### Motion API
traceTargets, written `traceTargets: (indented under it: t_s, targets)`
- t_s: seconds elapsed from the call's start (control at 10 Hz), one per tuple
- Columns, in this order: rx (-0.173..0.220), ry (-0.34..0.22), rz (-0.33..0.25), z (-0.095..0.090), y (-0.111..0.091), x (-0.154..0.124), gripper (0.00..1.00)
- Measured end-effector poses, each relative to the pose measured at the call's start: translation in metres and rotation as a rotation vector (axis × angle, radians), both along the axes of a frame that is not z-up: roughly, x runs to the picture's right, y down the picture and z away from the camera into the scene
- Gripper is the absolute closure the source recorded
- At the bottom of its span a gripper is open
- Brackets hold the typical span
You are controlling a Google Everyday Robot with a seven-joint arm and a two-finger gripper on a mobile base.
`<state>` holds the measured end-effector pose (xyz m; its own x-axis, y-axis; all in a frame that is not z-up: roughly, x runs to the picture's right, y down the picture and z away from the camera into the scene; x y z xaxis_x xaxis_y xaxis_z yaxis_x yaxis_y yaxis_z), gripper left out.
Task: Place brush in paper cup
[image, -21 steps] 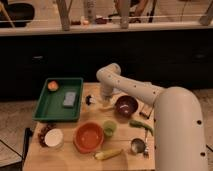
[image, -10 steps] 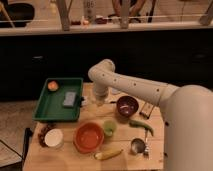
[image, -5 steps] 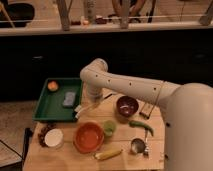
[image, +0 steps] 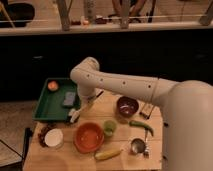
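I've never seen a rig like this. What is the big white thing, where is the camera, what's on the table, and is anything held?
The white shape is a robot's single arm, reaching left from its body at lower right. One camera looks down on a wooden table; its mounting is unknown. The claw at the arm's end hangs closed at the edge of a green plastic tray holding an orange ball and a grey block. On the table: a short white paper cup, an orange bowl, a small green cup, a dark red bowl, a shiny metal cup, a green pepper, a yellow corn cob. Whether the claw holds the slim brush cannot be seen.
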<state>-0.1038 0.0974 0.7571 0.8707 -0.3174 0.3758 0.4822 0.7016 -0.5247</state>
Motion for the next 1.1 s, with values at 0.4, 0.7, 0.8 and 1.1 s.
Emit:
traceTargets:
  t_s: [0.4, 0.7, 0.8, 1.1]
  targets:
    - [-0.003, -0.055, -0.043, -0.021, 0.006, -0.024, 0.96]
    - [-0.005, -0.101, -0.069, -0.029, 0.015, -0.049, 0.96]
    - [-0.007, -0.118, -0.077, -0.032, 0.018, -0.056, 0.96]
    - [-0.018, -0.153, -0.1, -0.034, 0.031, -0.07, 0.96]
